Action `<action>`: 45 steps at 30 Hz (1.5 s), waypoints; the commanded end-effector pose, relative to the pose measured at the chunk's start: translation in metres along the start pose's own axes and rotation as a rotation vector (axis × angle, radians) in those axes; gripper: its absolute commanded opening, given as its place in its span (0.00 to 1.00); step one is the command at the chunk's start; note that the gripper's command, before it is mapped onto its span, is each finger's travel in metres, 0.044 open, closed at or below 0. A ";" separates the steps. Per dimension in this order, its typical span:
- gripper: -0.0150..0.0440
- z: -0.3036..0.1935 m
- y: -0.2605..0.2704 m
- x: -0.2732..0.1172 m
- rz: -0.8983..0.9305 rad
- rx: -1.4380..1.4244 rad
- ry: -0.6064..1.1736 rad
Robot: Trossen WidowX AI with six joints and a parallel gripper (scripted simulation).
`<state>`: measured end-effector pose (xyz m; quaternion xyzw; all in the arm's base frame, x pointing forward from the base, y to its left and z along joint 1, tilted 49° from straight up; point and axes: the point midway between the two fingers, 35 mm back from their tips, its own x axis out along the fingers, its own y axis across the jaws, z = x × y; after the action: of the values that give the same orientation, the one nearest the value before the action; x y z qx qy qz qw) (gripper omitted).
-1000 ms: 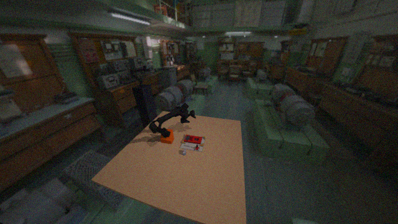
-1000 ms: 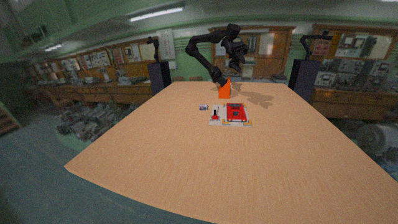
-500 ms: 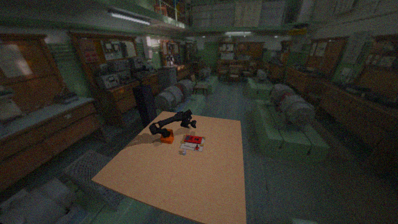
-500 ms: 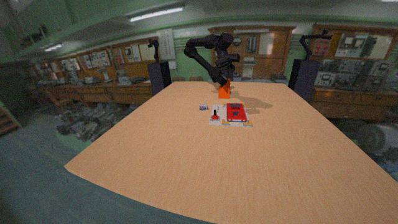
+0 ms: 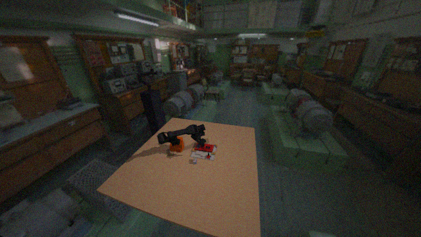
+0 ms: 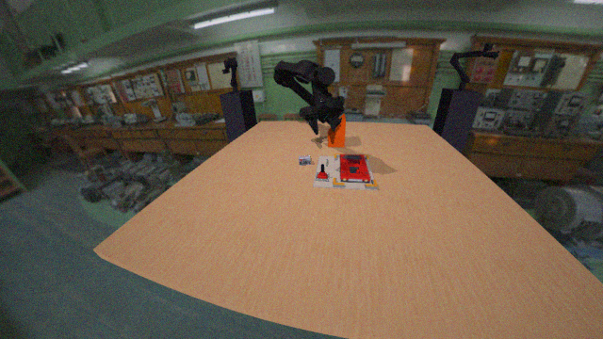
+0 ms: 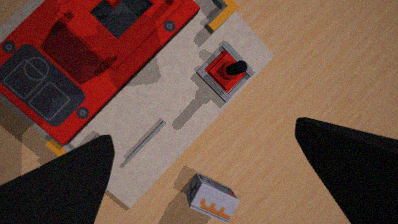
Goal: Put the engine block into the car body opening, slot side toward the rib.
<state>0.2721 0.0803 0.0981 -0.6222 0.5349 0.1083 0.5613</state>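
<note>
A red-based black lever (image 5: 208, 156) (image 6: 322, 173) (image 7: 235, 69) stands upright; wooden benches (image 5: 358, 110) (image 6: 176, 137) and grey machines (image 5: 312, 115) (image 6: 567, 212) stand farther off.

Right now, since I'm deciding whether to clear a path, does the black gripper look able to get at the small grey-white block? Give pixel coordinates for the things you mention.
Probably yes: the open black gripper (image 5: 202, 143) (image 6: 325, 131) (image 7: 206, 135) is above the table, and the small grey-white block (image 5: 195, 161) (image 6: 304, 160) (image 7: 214, 199) sits beside the plate, uncovered.
</note>
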 end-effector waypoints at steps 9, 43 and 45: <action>1.00 -0.065 -0.021 0.019 0.025 0.358 0.190; 1.00 -0.124 -0.020 0.084 0.025 0.595 0.332; 1.00 -0.125 -0.020 0.088 0.025 0.595 0.332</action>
<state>0.2640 -0.0694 0.0926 -0.4316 0.6340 -0.1489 0.6241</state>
